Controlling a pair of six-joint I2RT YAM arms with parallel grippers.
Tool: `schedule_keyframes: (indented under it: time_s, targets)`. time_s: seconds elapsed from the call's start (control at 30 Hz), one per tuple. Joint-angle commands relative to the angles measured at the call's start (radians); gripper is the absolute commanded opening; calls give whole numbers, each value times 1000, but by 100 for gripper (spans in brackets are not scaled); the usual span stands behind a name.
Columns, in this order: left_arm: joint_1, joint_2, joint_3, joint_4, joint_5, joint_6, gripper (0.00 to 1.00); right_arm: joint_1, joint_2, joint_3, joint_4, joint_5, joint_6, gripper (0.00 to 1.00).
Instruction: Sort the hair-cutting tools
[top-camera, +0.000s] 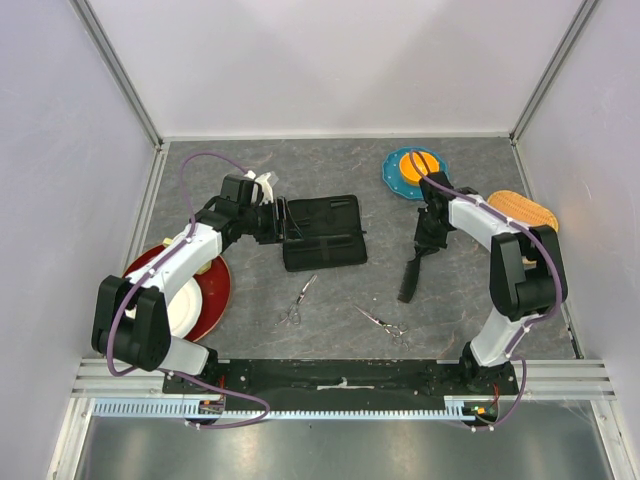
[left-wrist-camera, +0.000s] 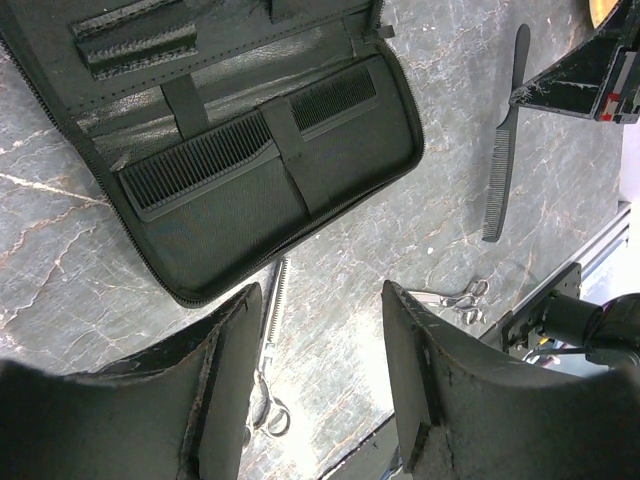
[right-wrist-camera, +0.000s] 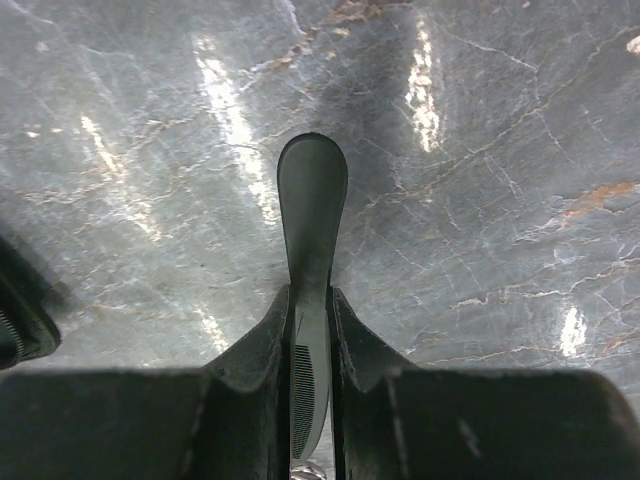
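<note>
Right end effector (right-wrist-camera: 310, 305) is clamped on one black comb (right-wrist-camera: 312, 200) right of centre on the surface (top-camera: 450, 335), left end effector (left-wrist-camera: 320, 330) hangs open over the case (left-wrist-camera: 240, 215), whose pocket holds the other comb (left-wrist-camera: 195, 160), while the left scissors (top-camera: 298, 300) and the right scissors (top-camera: 385, 323) lie unsorted toward the near edge.

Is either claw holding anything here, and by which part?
Right claw pinches the black comb where handle meets teeth. Left claw is open, empty.

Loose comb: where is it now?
Top view, right of centre: the comb is pinched near its middle by the right gripper, just right of the open case, with scissors nearer the bases.
</note>
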Motion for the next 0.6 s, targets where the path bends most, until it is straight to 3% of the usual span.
schedule_keyframes:
  time_s: [0.0,0.4,0.57]
  targets:
    - [3,8,2,48,56,29,58,4,-52,57,-6,-37,15,11]
    - [-16,33,-53,225,305,-93,63,106,-126,76,139,-220,180,8]
    - [-41,25,-80,314,316,-145,66,201,-159,66,274,-214,303,7]
